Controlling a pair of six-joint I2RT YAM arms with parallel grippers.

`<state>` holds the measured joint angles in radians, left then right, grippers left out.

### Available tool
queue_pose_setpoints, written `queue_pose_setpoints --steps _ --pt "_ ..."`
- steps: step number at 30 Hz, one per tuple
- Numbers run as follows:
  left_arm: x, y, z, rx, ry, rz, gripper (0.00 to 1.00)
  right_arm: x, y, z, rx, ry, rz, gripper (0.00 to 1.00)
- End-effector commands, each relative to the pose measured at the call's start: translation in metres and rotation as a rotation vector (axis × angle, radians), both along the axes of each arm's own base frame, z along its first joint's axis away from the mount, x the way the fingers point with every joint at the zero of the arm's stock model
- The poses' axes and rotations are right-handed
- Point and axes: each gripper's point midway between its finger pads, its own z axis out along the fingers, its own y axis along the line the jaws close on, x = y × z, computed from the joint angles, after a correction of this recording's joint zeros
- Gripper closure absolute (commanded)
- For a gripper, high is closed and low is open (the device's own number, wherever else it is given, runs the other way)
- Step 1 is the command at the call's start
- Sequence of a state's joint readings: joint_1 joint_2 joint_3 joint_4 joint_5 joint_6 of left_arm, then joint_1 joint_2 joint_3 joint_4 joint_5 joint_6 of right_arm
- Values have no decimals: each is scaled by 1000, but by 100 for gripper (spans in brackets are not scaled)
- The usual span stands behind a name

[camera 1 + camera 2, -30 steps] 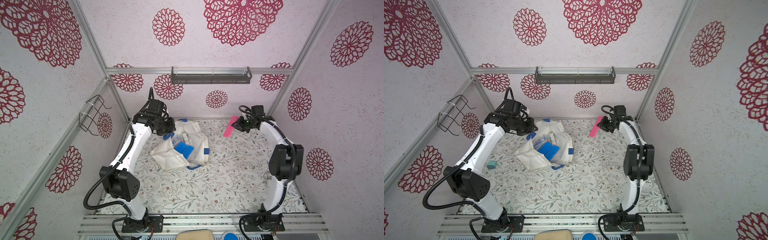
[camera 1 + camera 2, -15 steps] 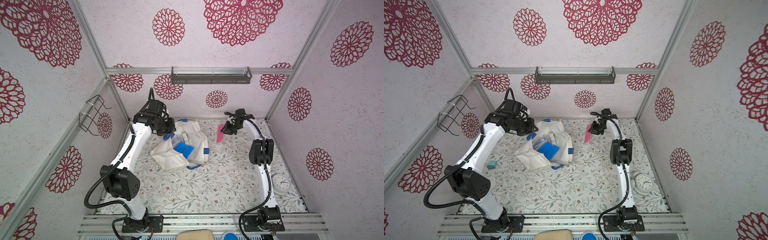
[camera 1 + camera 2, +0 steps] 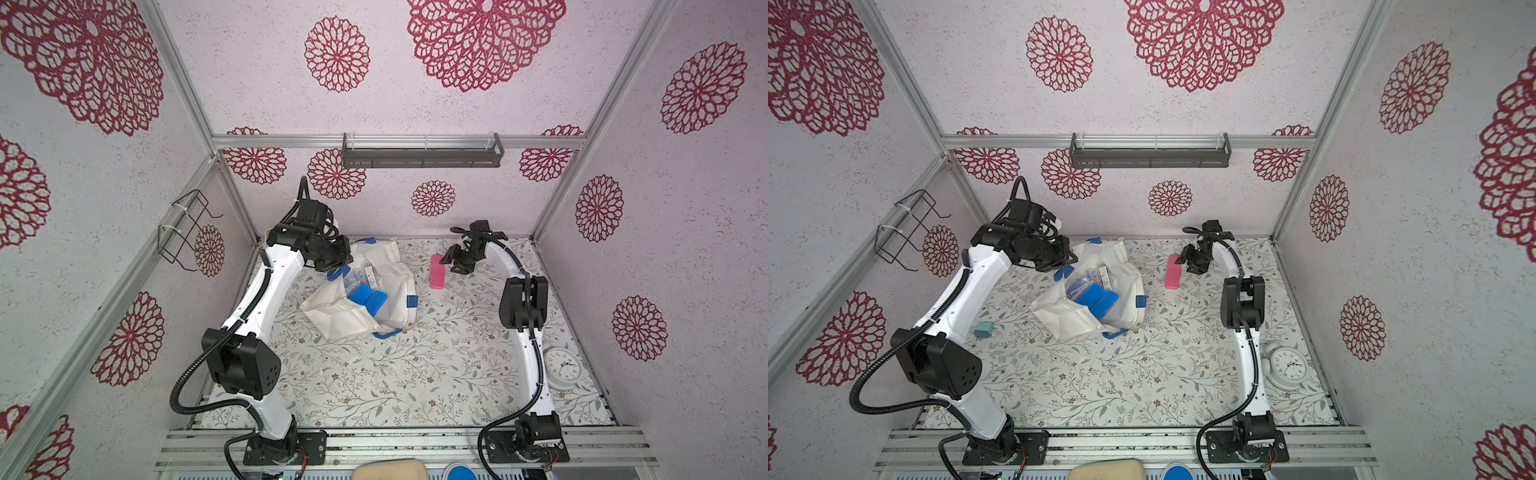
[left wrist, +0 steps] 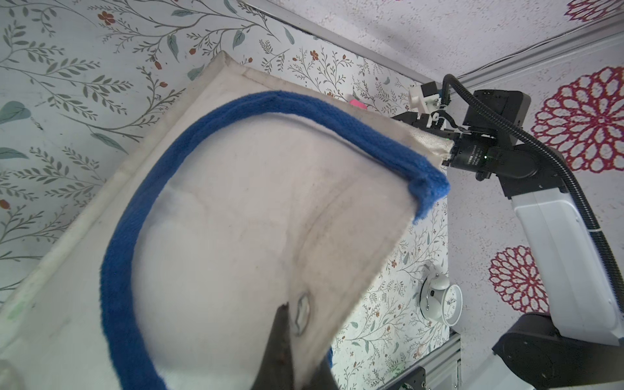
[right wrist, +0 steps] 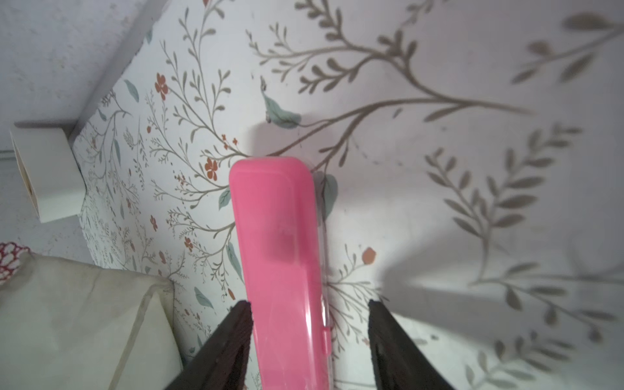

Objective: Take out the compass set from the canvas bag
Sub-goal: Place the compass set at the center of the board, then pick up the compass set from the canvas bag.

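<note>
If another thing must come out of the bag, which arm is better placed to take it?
Right. The right fingers stand open around the pink case on the table, gripping nothing. The left fingers are shut on the edge of the bag, holding it up.

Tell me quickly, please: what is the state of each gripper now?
Left gripper: closed, holding the edge of the canvas bag.
Right gripper: open, one jaw on each side of the pink case, not gripping it.
</note>
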<state>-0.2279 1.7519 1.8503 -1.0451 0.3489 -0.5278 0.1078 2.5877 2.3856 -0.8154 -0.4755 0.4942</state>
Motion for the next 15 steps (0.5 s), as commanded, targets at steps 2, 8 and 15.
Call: queue_pose_setpoints --steps 2,8,15 --pt "9 -2 12 -21 -45 -6 100 2 -10 113 1 -191 -102 49" --pt "8 0 13 -15 -51 -4 100 -52 15 174 116 -265 -164 54" --pt "7 2 10 -8 -49 5 100 -152 103 218 348 -265 -122 55"
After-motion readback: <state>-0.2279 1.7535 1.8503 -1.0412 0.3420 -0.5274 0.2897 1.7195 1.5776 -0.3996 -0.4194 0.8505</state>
